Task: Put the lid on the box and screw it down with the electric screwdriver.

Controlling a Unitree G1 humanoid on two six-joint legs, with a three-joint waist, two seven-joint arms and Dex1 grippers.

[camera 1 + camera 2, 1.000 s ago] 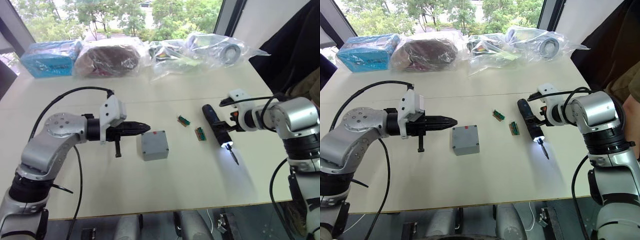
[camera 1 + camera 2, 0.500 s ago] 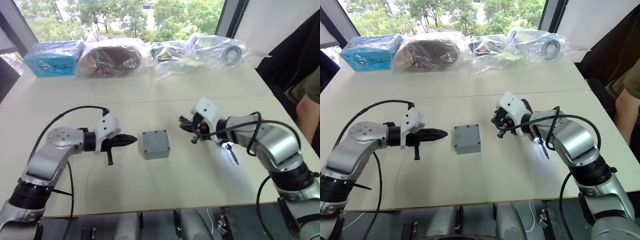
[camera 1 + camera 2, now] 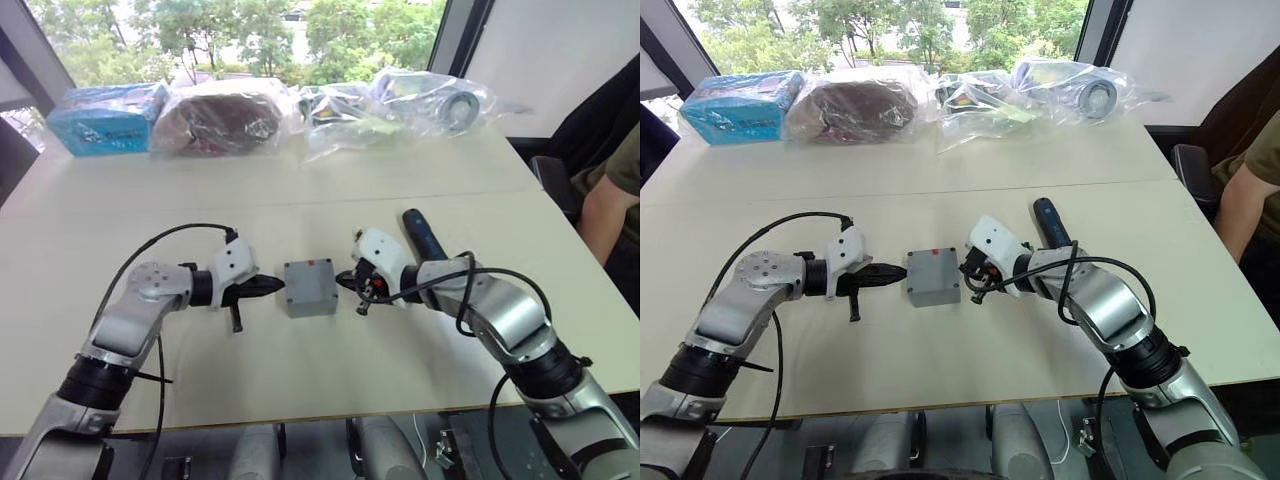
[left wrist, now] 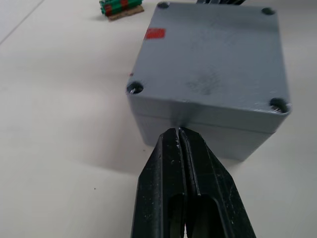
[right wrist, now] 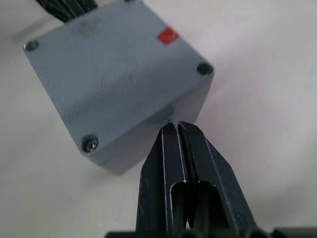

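- Head views: the box (image 3: 309, 288) sits on the white table (image 3: 300, 370) near its middle, with the lid (image 3: 931, 268) seated on top, red mark uppermost.
- Head views: the left gripper (image 3: 277, 286) points at the box's left side wall, fingers pressed together with nothing between them, tip at or just off the wall.
- Head views: the right gripper (image 3: 345, 281) points at the opposite side wall, likewise clenched on nothing; the box lies between the two tips.
- Head views: the electric screwdriver (image 3: 1051, 222) lies on the table behind the right forearm, apart from the box; its bit end is hidden by the arm.
- Head views: plastic bags (image 3: 400, 100) and a blue package (image 3: 105, 115) line the far edge of the table; a person's arm (image 3: 600, 205) is at the right margin.
- Left wrist view: the closed fingers (image 4: 171, 183) meet the box wall just under the lid's edge; contact appears likely, though it cannot be confirmed. Corner screw holes show on the lid; whether screws sit in them is unclear. A small green and red part (image 4: 120, 8) lies on the table beyond the box.
- Right wrist view: the closed fingers (image 5: 171, 168) end at the box's side wall near one corner. The left gripper's dark tips are at the far side of the box.
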